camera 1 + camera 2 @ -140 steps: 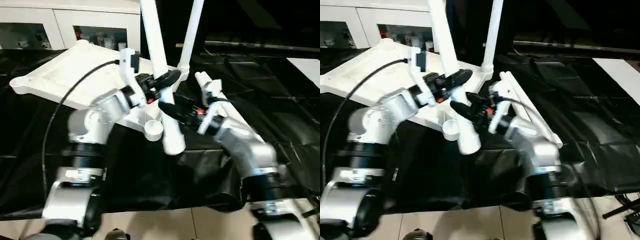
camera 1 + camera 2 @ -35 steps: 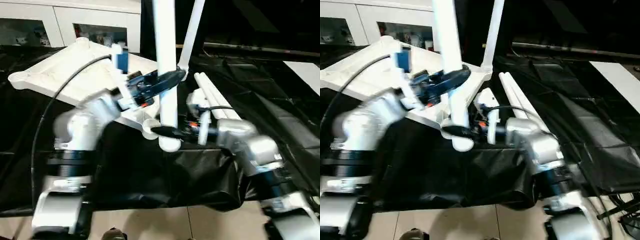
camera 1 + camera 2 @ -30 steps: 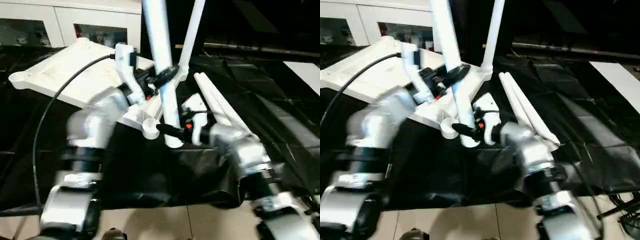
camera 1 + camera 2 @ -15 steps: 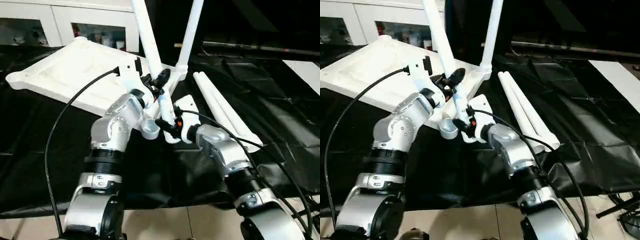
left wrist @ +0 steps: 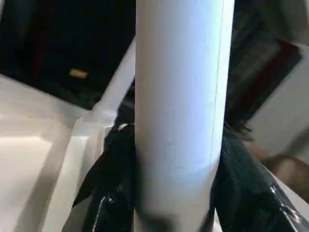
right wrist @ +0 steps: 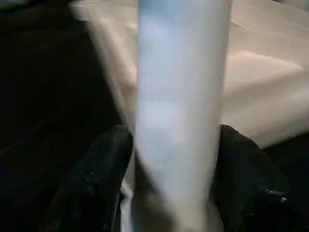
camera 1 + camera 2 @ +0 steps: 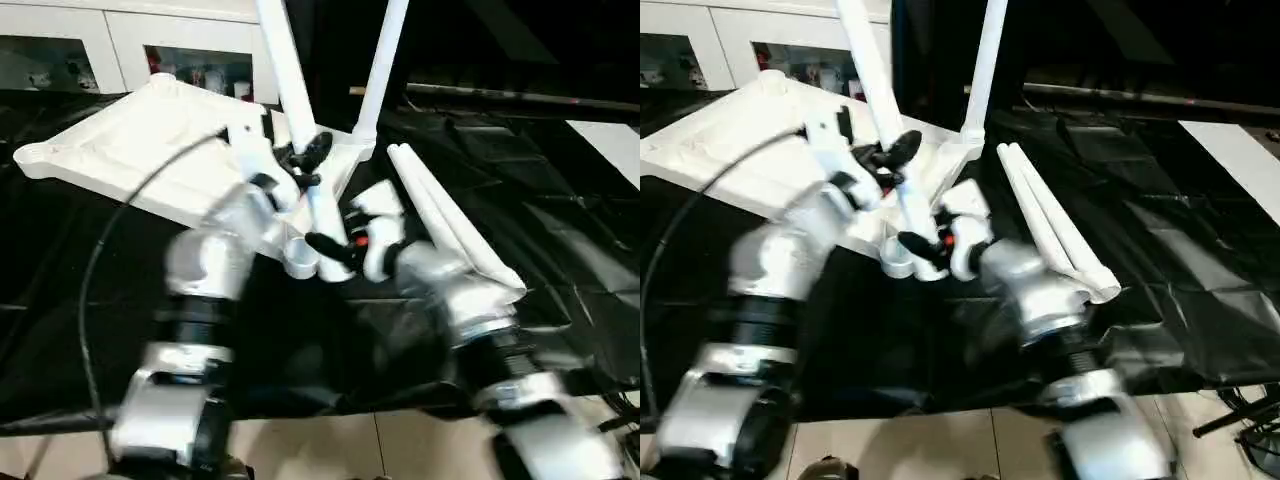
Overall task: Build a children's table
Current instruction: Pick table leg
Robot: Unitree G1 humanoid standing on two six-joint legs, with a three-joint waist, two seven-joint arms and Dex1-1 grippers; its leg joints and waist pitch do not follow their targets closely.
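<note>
While both jaws clamp tilted leg [image 7: 300, 120], lower end sits beside tabletop [image 7: 130, 150] corner socket [image 7: 298, 262].

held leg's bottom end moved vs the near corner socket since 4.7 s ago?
Yes. The held leg has its lower end closer to the near corner socket, still hanging out past the tabletop edge.
</note>
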